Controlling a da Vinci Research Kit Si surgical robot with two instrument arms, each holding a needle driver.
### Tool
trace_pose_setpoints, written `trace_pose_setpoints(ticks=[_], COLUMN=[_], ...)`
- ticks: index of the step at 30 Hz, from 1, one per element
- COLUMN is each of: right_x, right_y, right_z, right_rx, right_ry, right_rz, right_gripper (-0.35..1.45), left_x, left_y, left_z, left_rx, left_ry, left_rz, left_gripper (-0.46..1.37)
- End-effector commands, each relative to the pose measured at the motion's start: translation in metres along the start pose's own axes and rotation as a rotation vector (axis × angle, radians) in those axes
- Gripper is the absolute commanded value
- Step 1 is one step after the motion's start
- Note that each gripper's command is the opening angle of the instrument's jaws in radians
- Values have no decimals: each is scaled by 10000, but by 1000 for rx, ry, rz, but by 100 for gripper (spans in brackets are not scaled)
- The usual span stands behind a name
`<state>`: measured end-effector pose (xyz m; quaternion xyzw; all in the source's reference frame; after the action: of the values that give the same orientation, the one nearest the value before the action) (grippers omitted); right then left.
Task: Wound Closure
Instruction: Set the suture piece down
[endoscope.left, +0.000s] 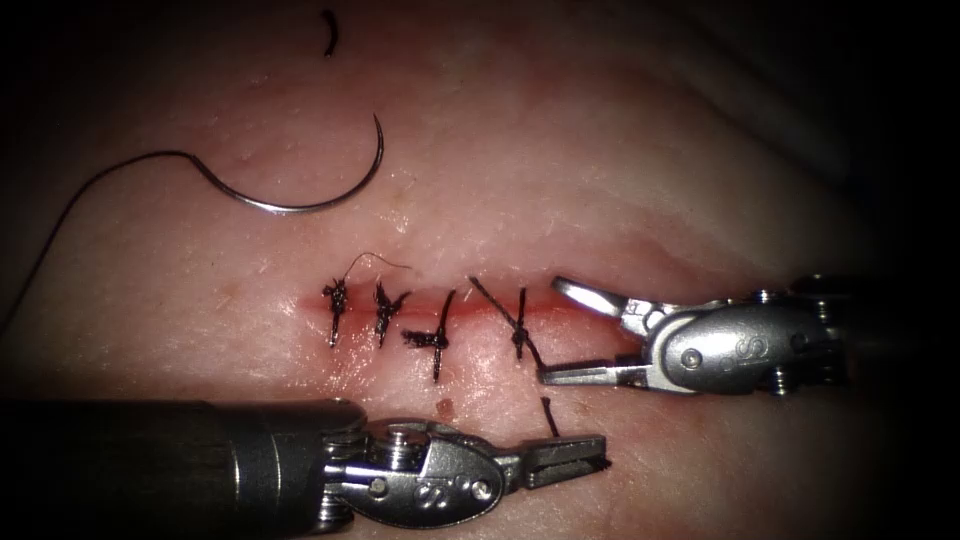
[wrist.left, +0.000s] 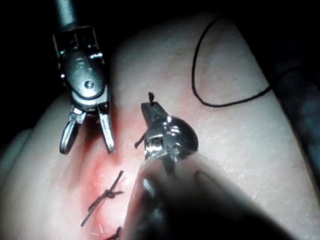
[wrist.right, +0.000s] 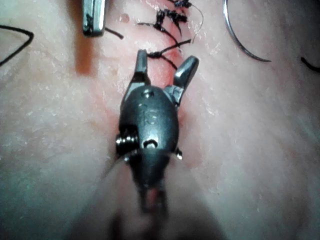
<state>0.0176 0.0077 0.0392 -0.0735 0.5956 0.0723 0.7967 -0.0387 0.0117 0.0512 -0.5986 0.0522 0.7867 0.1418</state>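
Nearest the endoscope, the left tool (endoscope.left: 575, 462) lies low across the tissue (endoscope.left: 620, 170), its jaws closed on a short cut end (endoscope.left: 549, 415) of thread that sticks up from the tips; the left wrist view shows the same dark stub poking out of the pinched jaws, which looks like a trimmed scrap held clear of the wound. Just beyond it, the right tool (endoscope.left: 565, 335) comes in from the right with its jaws spread wide, one tip resting partway along the cut and the other just below it, next to the tail of the rightmost stitch (endoscope.left: 520, 325); the jaws hold nothing, and in the right wrist view they straddle that last knot, a stance that fits a tool just off the thread. Along the cut, four dark stitches stand in a row, the line between them tinged with red fluid (endoscope.left: 560, 308) and its edges drawn together, so the closure appears well advanced. Farther back, on the tissue above and left of the cut, the needle (endoscope.left: 310, 195) lies flat and free, held by neither tool and not in the tissue, its thread (endoscope.left: 90, 190) trailing off to the left edge. Farthest of all, a small curled scrap (endoscope.left: 329, 32) of thread sits near the top of the tissue, seemingly discarded.
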Motion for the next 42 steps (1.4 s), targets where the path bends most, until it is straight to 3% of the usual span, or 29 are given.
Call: trace_pose_setpoints(ticks=[1, 9, 12, 15, 21, 23, 26, 28, 33, 42], right_x=[-2, -16, -17, -18, -18, -18, -17, -15, -11, -10], right_y=[9, 40, 44, 44, 43, 42, 40, 38, 34, 30], right_z=[-16, -83, -97, -105, -105, -105, -105, -104, -100, -94], right_rx=[-17, -106, -134, -157, -202, -202, -204, -203, -198, -177], right_ry=[-12, -35, -64, -85, -119, -124, -126, -124, -126, -134], right_rz=[4, 31, 37, 40, 44, 44, 38, 44, 44, 44], right_gripper=[109, 106, 107, 108, 129, 129, 130, 130, 130, 130], left_x=[1, 6, 4, 1, -13, -20, -34, -43, -56, -55], left_y=[6, 37, 46, 55, 75, 78, 78, 75, 63, 53], left_z=[9, 67, 86, 100, 117, 118, 114, 106, 79, 10], left_rx=[-6, -40, -52, -57, -82, -109, -114, -104, -53, -16], left_ry=[11, 73, 93, 99, 74, 40, -20, -65, -170, -292], left_rz=[-22, -123, -170, -201, -286, -325, -406, -462, -484, -456], left_gripper=[-35, -35, -35, -35, -35, -18, 24, 63, 83, 82])
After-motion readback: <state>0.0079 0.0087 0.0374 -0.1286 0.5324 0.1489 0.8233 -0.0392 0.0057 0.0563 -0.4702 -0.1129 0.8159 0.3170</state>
